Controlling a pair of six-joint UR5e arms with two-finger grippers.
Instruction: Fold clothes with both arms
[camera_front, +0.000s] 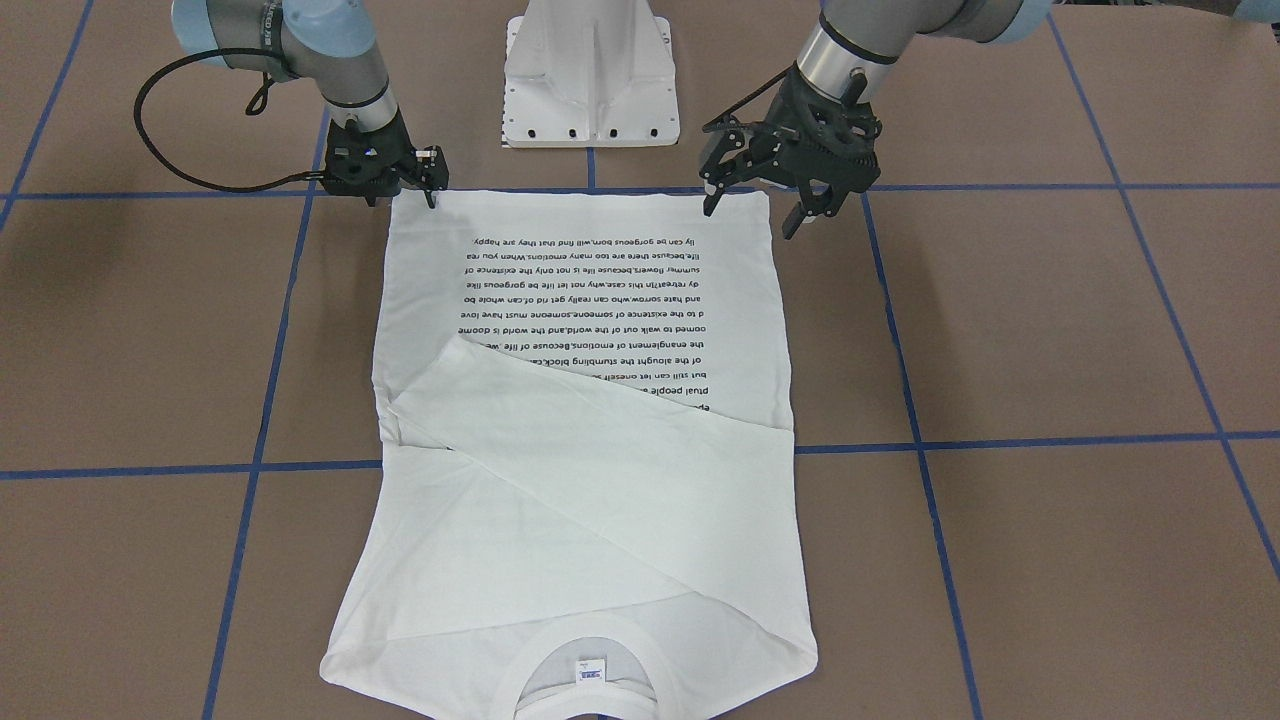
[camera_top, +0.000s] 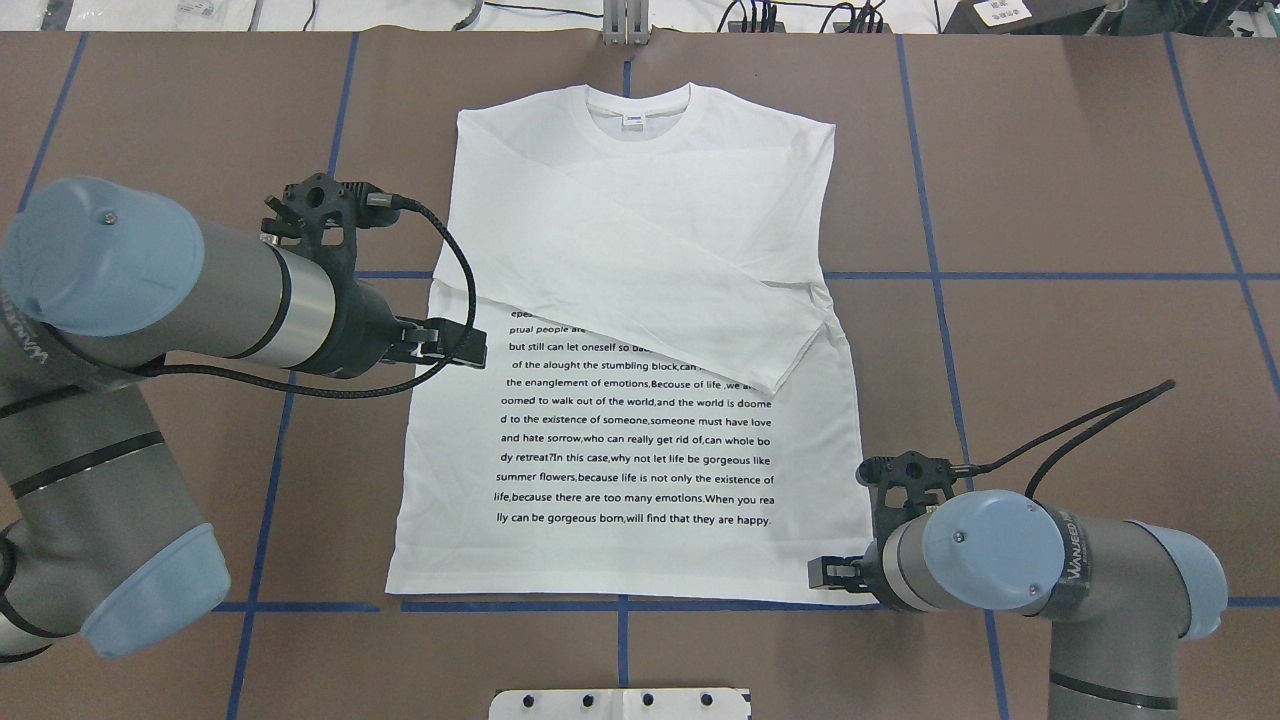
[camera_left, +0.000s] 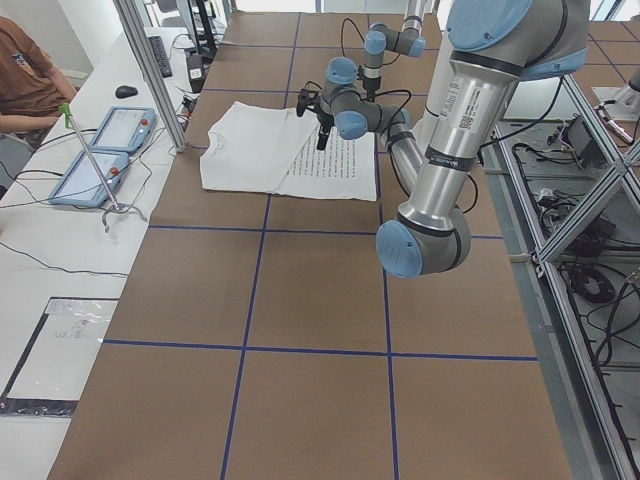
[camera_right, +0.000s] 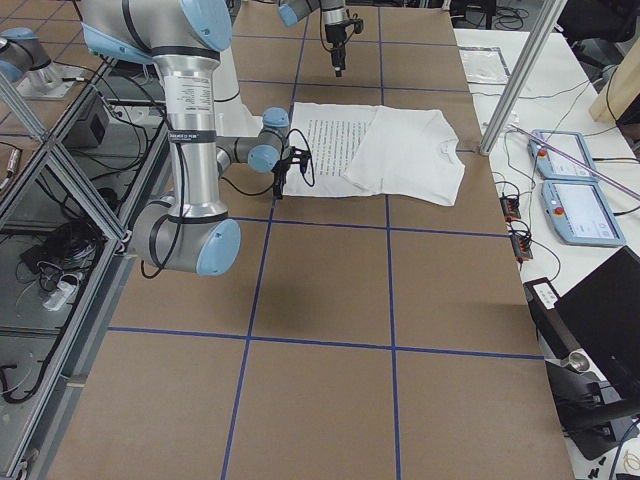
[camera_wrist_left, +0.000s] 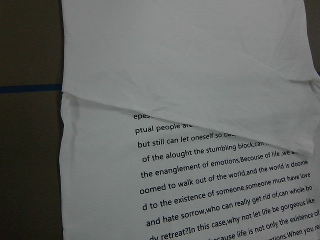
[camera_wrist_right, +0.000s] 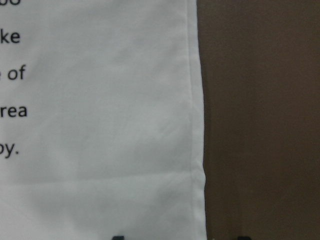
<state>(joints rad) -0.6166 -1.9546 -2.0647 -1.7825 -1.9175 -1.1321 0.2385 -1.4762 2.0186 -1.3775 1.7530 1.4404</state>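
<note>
Black fingertips (camera_wrist_right: 118, 237) of the right gripper (camera_front: 433, 185) just show at the bottom of my right wrist view. They are held apart, one over cloth and one over bare table, with nothing pinched between them. That gripper sits low at the hem corner of the white T-shirt (camera_top: 640, 470) on the robot's right side; I cannot tell whether it touches the cloth.

The left gripper (camera_front: 755, 212) hangs above the T-shirt's opposite side edge, fingers spread wide and empty. Its wrist camera looks down on that edge, where the folded sleeve (camera_top: 650, 280) meets the printed lines.

The T-shirt lies flat on the brown table (camera_top: 1050, 330), print side up. Its hem is toward the white pedestal base (camera_front: 590, 90) and its collar (camera_top: 637, 105) is at the far end, with a small label (camera_top: 633, 119) inside. The sleeve crosses the chest diagonally, covering the top lines of text, and its cuff ends near the T-shirt's right side edge. Blue tape lines (camera_top: 1000, 276) run under the T-shirt.
</note>
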